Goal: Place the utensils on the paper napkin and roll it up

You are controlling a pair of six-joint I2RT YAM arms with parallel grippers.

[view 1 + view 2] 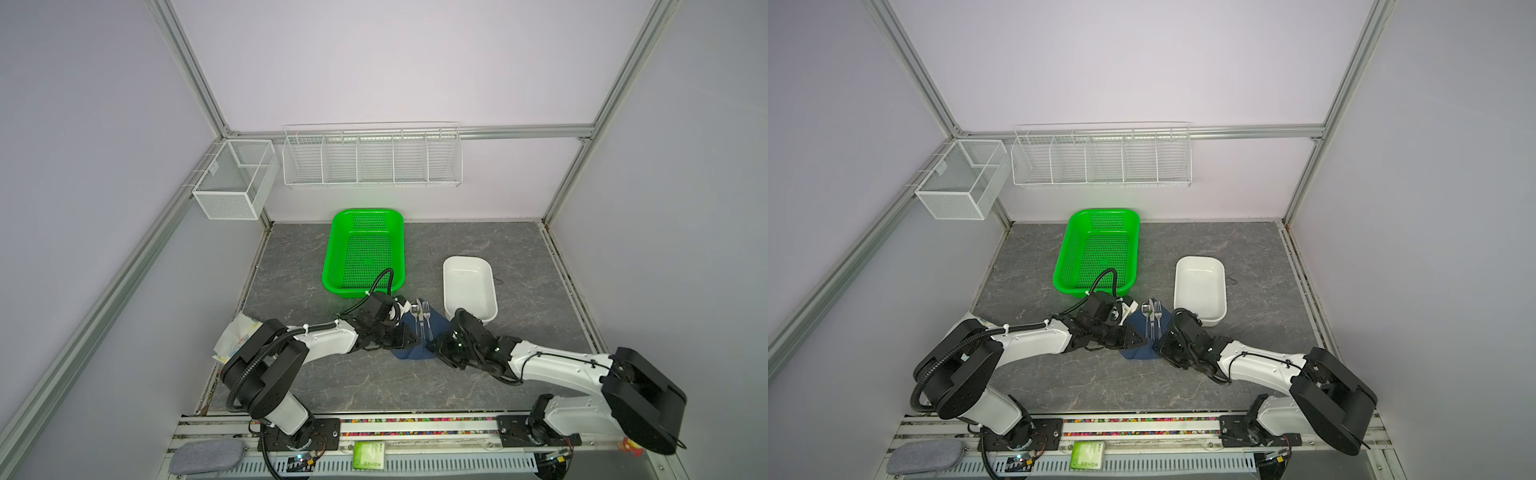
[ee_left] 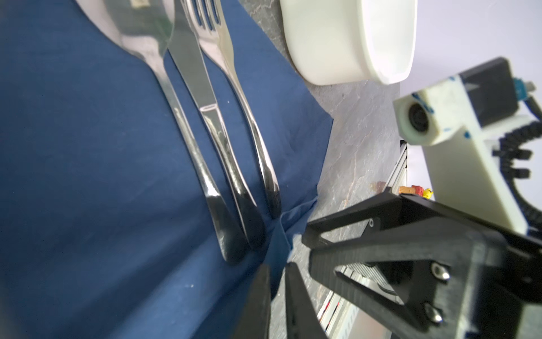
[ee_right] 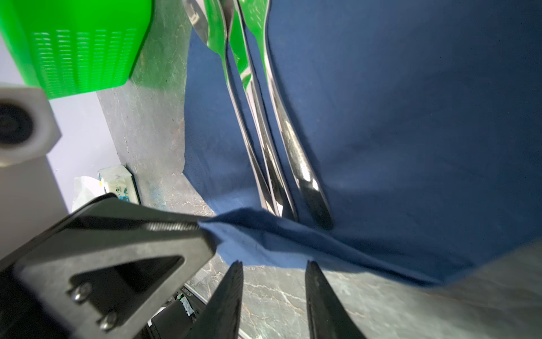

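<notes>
The dark blue paper napkin (image 1: pixel 409 353) (image 2: pixel 88 146) (image 3: pixel 410 132) lies on the grey table between my two grippers. On it the utensils rest side by side: spoon (image 2: pixel 176 111), knife (image 2: pixel 202 88) and fork (image 2: pixel 246 111), handles towards me; both top views show them (image 1: pixel 419 316) (image 1: pixel 1152 318). My left gripper (image 2: pixel 277 270) (image 1: pixel 417 341) (image 3: pixel 205 227) is nearly shut on the napkin's near edge just below the handle ends, lifting a small fold. My right gripper (image 3: pixel 274 264) (image 2: pixel 308 239) (image 1: pixel 431 348) stands open right beside it, tips at the napkin's edge with only table between them.
A green perforated basket (image 1: pixel 328 266) stands behind the napkin to the left. A white dish (image 1: pixel 448 291) (image 2: pixel 381 44) sits behind it to the right, close to the right wrist. A white tissue pack (image 1: pixel 237 336) lies at the table's left edge. Wire racks (image 1: pixel 372 158) hang on the back wall.
</notes>
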